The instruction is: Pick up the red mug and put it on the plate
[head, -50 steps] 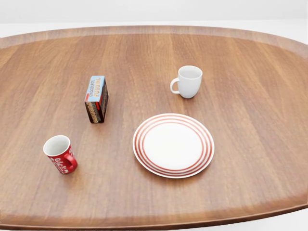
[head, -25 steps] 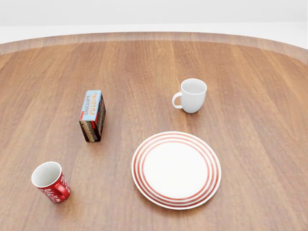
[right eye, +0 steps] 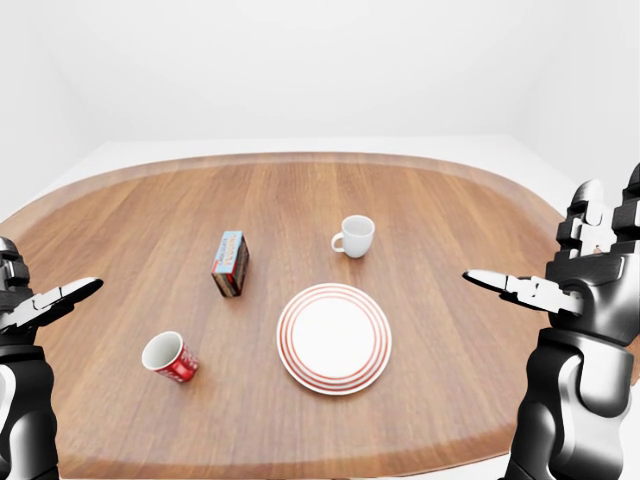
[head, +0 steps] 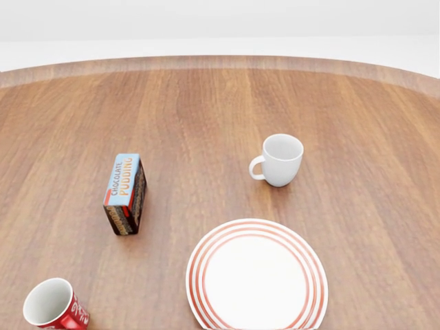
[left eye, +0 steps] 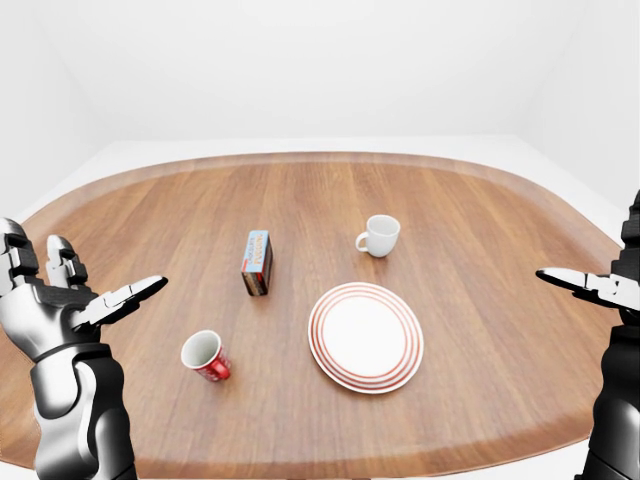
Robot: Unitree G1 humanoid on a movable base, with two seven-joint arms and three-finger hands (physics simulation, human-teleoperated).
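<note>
The red mug (left eye: 207,356) stands upright on the wooden table (left eye: 480,250), left of the plate, its white inside showing; in the head view the red mug (head: 53,306) sits at the bottom left corner. The white plate (left eye: 366,336) with red rings lies near the table's middle. My left hand (left eye: 75,295) hovers open at the left edge, well left of the mug and above the table. My right hand (right eye: 560,275) hangs open at the right edge, far from the plate. Neither hand holds anything.
A chocolate pudding box (left eye: 257,263) stands on its side above the red mug. A white mug (left eye: 380,236) stands above the plate. White floor and walls surround the oval table.
The head view has shifted: mug, box and plate all slid down the picture and grew larger, so the camera moved closer. The things themselves have not moved on the table.
</note>
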